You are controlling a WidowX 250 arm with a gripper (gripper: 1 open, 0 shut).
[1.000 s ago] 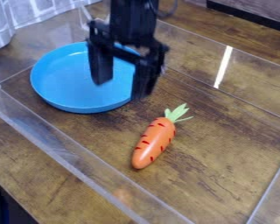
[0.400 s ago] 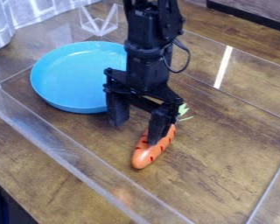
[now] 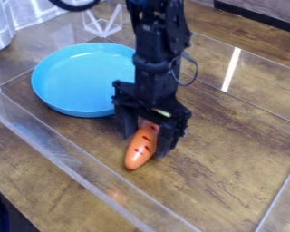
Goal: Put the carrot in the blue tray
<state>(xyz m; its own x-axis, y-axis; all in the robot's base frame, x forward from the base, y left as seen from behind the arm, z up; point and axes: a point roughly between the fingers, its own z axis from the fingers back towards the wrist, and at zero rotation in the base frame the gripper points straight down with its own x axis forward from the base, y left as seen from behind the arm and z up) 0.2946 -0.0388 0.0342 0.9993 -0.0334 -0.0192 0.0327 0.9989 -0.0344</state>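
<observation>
- the gripper (image 3: 149, 136) hangs pointing straight down in the middle of the frame, its black arm reaching up out of the top edge.
- its two dark fingers (image 3: 124, 126) are closed on the carrot, one on each side; they grip it.
- the carrot lies on the wooden table (image 3: 232, 181) just below centre, between the closed fingers, its orange pointed end towards the lower left.
- the upper part of the carrot sits under the gripper body, so its green top is hidden.
- the blue tray (image 3: 62, 86) sits in the upper left of the frame, flat on the table, with nothing inside it.
- the carrot is apart from the tray, down and to the right of its rim; the finger on the left in the frame stands near that rim.
- a clear plastic wall (image 3: 62, 149) runs diagonally across the lower left.
</observation>
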